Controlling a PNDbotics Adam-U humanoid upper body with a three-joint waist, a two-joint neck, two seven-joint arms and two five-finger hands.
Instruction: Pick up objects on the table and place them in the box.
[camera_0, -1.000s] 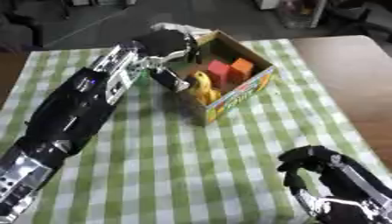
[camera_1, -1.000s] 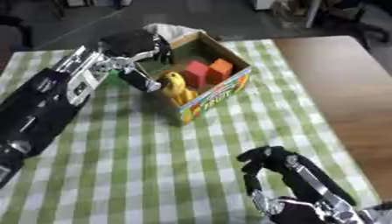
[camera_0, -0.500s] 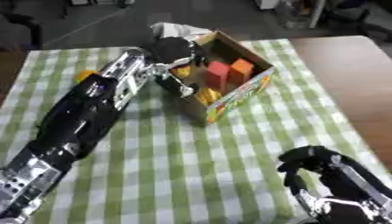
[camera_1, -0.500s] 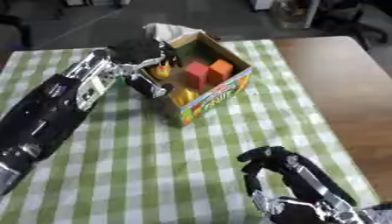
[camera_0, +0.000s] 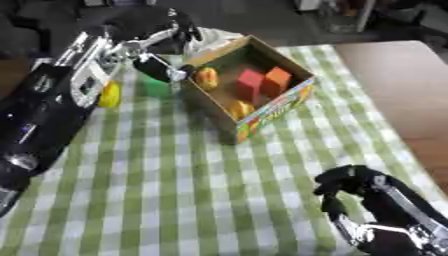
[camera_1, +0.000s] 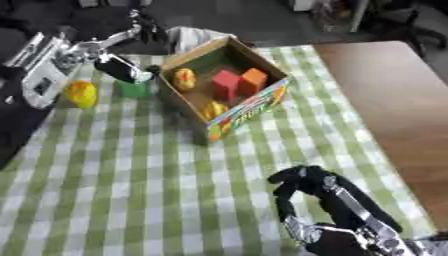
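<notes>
- While my left hand (camera_0: 166, 47) sits at the upper left of the frame, in the air, higher than the box's left wall, I read this as the gap between one drop and the next pick.
- Can't tell its state: a dark finger slants down toward the box's left corner, but whether anything is pinched isn't clear.
- Box (camera_0: 276, 107) stands upper centre on the green-checked cloth (camera_0: 175, 190) over the bench, open top, tilted corner-on to me.
- Inside it: a red block (camera_0: 248, 85), an orange block (camera_0: 277, 81), a yellow piece (camera_0: 207, 77) near the left wall and another yellow piece (camera_0: 240, 108) near the front wall.
- Not boxed yet: a green object (camera_1: 133, 89) just left of the box, right under my left hand, and a yellow object (camera_1: 82, 93) further left, beside my left forearm.
- Judgement: the green one is the natural next pick, as it's closest; needs the hand brought down clear of the box wall, then closed round it.
- Risk: nudging the box while reaching, since the green object is nearly touching it.
- Right hand (camera_0: 350, 187) idles at the lower right, fingers curled, nothing in it, well apart from everything.
</notes>
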